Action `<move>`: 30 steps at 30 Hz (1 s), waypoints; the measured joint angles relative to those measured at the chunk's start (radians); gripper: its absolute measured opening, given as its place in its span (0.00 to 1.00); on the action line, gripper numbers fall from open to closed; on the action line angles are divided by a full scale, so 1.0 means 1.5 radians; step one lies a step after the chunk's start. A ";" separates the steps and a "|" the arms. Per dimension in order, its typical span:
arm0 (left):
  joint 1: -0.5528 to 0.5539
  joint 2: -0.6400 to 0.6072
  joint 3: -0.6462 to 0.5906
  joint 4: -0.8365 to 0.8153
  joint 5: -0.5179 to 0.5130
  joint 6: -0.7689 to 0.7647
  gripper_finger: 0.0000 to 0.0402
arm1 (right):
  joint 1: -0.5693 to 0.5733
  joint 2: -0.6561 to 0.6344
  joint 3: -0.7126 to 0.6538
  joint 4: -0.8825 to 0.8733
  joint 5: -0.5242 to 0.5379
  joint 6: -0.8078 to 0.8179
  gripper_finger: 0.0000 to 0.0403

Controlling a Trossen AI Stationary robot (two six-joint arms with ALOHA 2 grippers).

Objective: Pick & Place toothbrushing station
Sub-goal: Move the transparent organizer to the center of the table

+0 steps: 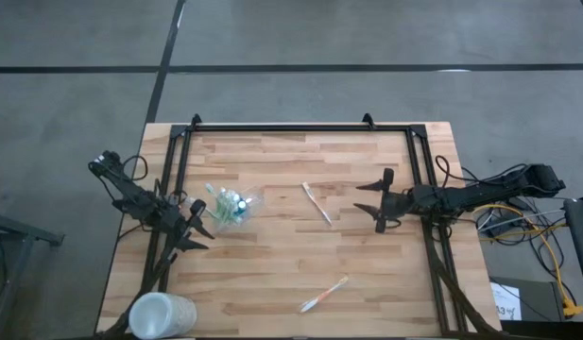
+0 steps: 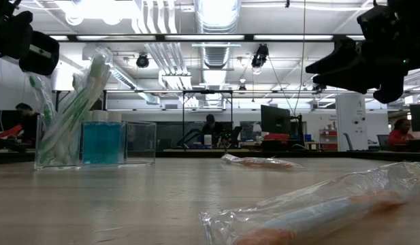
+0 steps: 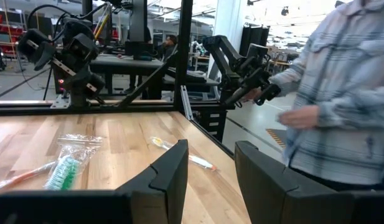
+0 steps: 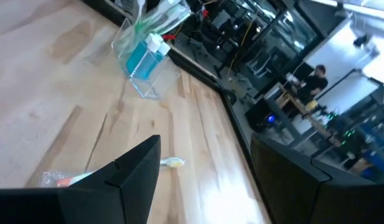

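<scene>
Both pincers gape empty: the left pincer (image 1: pixel 198 227) beside the clear plastic holder (image 1: pixel 229 205) on the left of the slatted wooden bench (image 1: pixel 272 274), the right pincer (image 1: pixel 378 201) well apart. Crinkled film wraps two toothbrushes (image 1: pixel 317 202) (image 1: pixel 323 295), blurring their outlines.

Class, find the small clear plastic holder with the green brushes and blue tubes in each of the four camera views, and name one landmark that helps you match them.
High view: small clear plastic holder left of centre, just ahead of the left hand.
Low view: at far left, standing upright on the table.
Left wrist view: at lower left.
Right wrist view: near the top, left of centre, by the table edge.
Shared landmark: the wrapped orange toothbrush mid-table.
</scene>
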 joint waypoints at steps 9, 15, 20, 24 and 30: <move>0.000 0.000 0.002 -0.001 0.000 0.000 0.34 | 0.000 0.000 0.000 -0.001 -0.005 0.023 0.61; 0.000 0.000 0.002 0.003 0.000 0.000 0.34 | 0.001 0.000 0.001 0.094 -0.026 0.200 0.61; 0.000 0.000 0.002 0.003 0.000 0.000 0.34 | 0.000 0.013 0.095 -0.034 0.017 0.297 0.61; 0.000 0.000 0.003 0.003 0.000 0.000 0.34 | -0.004 0.081 0.228 -0.262 0.023 0.364 0.61; 0.000 0.000 0.003 0.003 0.000 0.000 0.34 | -0.051 0.247 0.399 -0.293 0.031 0.473 0.61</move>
